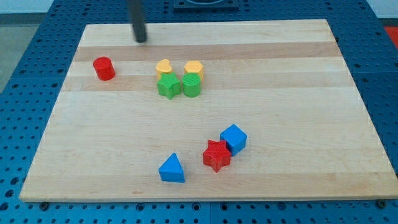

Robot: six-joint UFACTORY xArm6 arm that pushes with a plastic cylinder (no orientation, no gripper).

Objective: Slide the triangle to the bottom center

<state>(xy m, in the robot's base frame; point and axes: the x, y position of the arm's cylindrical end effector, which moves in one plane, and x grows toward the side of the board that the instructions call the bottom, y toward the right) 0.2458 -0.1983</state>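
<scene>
A pale wooden board lies on a blue perforated table. My tip, a bare rod with nothing to open or close, sits near the view's top, well apart from the blocks. Eight plastic blocks: one blue triangle near bottom centre, one blue cube, one red star, one red cylinder, two yellow, two green.

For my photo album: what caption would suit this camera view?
My tip rests near the board's top, far from the blue triangle waiting near the bottom edge.
</scene>
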